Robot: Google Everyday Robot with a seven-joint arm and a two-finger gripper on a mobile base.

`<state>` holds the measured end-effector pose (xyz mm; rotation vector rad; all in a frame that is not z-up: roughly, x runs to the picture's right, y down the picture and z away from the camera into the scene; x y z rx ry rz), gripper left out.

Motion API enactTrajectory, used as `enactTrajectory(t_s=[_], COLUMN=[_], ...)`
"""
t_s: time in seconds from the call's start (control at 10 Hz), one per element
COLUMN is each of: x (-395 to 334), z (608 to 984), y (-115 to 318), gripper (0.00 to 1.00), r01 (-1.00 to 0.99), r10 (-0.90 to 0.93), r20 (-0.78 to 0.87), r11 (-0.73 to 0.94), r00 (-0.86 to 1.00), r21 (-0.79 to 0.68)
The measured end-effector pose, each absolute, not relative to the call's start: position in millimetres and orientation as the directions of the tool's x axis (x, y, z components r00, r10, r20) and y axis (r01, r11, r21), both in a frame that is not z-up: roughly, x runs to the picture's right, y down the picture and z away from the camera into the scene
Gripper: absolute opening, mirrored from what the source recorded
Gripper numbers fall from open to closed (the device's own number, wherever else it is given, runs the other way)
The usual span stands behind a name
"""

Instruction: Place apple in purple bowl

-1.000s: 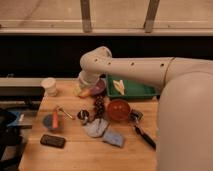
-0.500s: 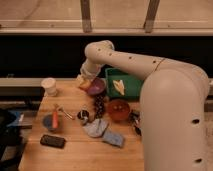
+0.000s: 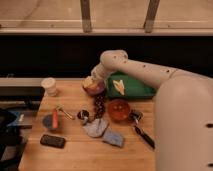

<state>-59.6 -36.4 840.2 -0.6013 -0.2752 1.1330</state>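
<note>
Camera view: a wooden counter (image 3: pixel 75 150) stood before a dark wall and a window rail, cluttered with small items. The white arm reached down to the counter's rear, with its end effector (image 3: pixel 94 77) directly above the purple bowl (image 3: pixel 96 91). The apple (image 3: pixel 88 82) sat at the bowl's left rim, at or just under the end effector. Whether it rested inside or was held could not be determined, nor could the end effector's state. The orange-red bowl (image 3: pixel 119 110) and the grape bunch (image 3: pixel 100 105) lay near, in front.

Judgement: placement stage, close to finished. The next move calls for a confirmed release, then a straight vertical lift clear of the bowl so as not to tip it.
</note>
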Motion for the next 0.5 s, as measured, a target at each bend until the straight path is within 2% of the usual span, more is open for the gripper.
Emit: enactTrajectory(t_s=[0.5], x=[-58.5], z=[839.1], y=[-34.5], gripper=[0.2], r01=[-0.763], r10=[0.909], r20=[-0.081], r11=[0.292], r00=[0.409], r21=[-0.576])
